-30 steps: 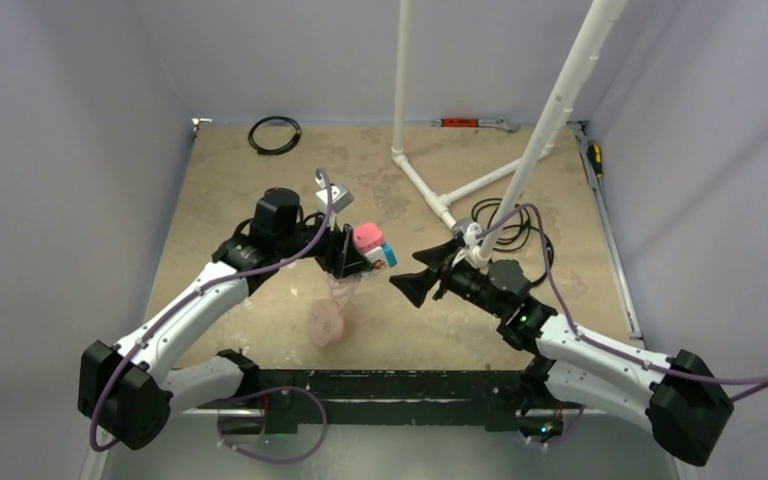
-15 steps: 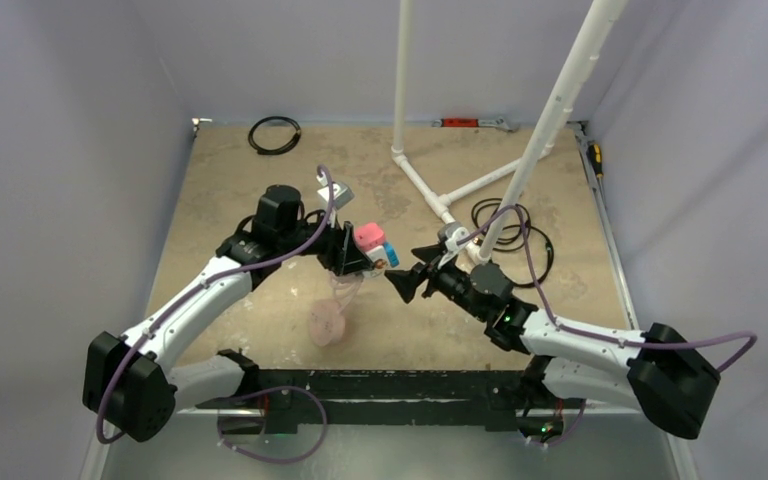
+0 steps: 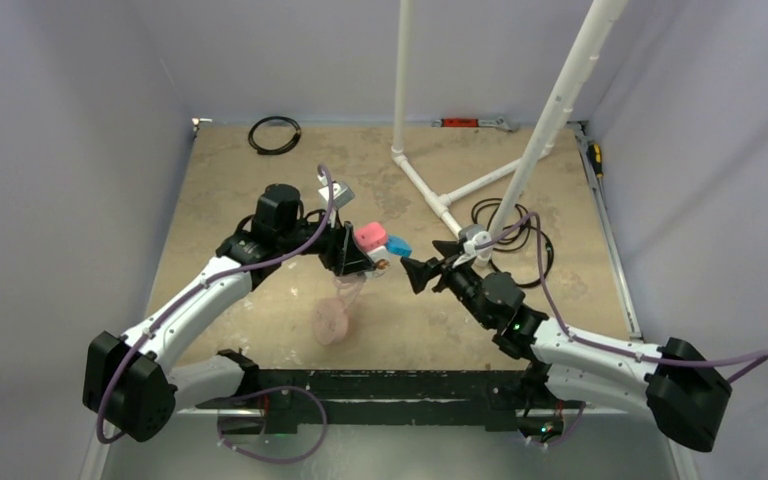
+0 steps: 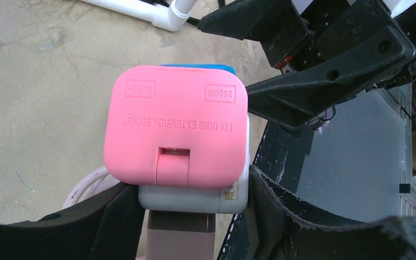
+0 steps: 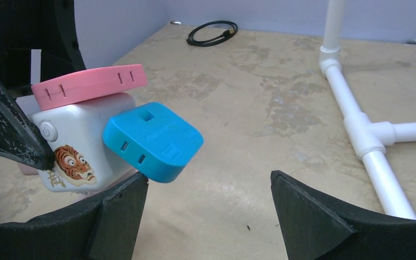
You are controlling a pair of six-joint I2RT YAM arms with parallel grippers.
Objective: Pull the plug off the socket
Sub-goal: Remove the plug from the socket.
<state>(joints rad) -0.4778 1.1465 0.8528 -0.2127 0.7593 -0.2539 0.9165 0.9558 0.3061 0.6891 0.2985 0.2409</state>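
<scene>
My left gripper [image 4: 192, 216] is shut on the white-grey cube socket [image 4: 195, 197] and holds it above the table. The flat pink plug [image 4: 176, 130] sits on the cube's top face. Its thin pink cable [image 3: 345, 290] hangs to the table. A blue plug [image 5: 151, 141] sticks out tilted from the cube's side. My right gripper [image 5: 208, 181] is open. Its left finger [image 5: 119, 208] is right under the blue plug's lower edge. In the top view the pink plug [image 3: 367, 236], socket [image 3: 377, 254] and blue plug [image 3: 398, 246] lie between my left gripper [image 3: 358, 258] and right gripper [image 3: 428, 260].
A round pink disc [image 3: 328, 325] lies on the table under the socket. A white pipe frame [image 3: 430, 195] stands at the back right, with a black cable [image 3: 505, 225] by it. Another black cable coil [image 3: 274, 135] lies at the back left.
My right gripper has moved toward the back of the table, to the blue plug on the socket. The blue plug now sticks out a little further right. My left gripper has hardly moved.
</scene>
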